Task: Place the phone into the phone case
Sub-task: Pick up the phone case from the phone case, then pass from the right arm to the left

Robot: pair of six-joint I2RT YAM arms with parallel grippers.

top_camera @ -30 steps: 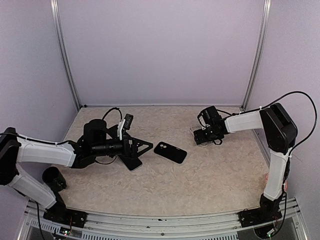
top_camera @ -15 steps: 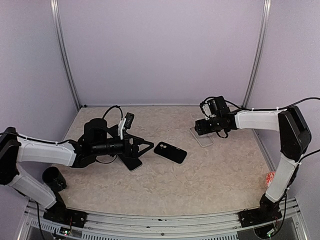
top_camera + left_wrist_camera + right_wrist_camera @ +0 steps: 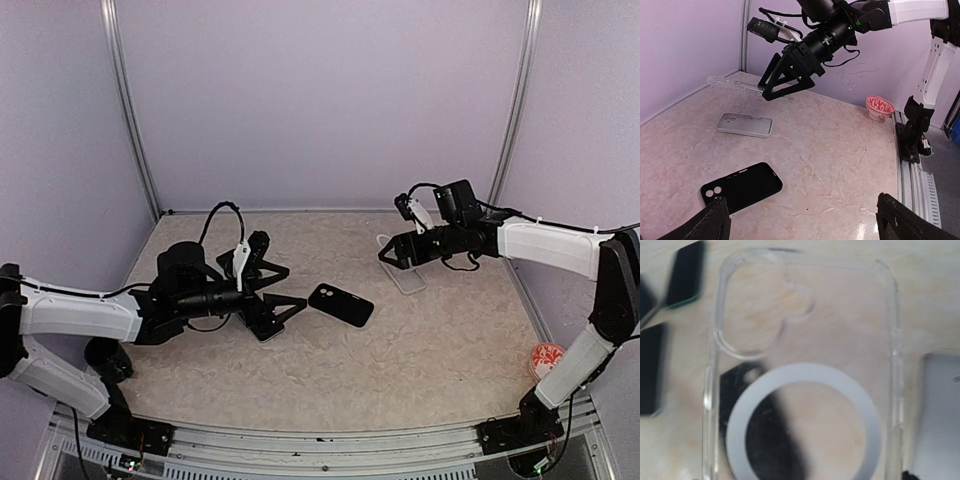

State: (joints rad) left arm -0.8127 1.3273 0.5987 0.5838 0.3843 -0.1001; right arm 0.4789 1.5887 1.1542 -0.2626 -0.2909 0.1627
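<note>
Phone case held clear of the table, up and to the right of the black phone that lies flat mid-table. Right gripper clamped across the width of the case, jaws set wide to span it. Clear shell, white ring at its centre, seen nearly edge-on from the left wrist and about level. Long axis across the gripper's reach, the camera-cutout end pointing away from the black phone. Just below the held case, to the right of the black phone, a grey phone-shaped slab flat on the table. Left gripper just left of the black phone, jaws spread fully and empty, hovering by a second dark slab; hard to tell whether touching it. Judged early in the task: case in hand, nothing inside it, no phone picked up. Left to do, most likely: taking up a phone, matching its camera end to the cutout, lining up the two long axes, pressing it into the shell.
</note>
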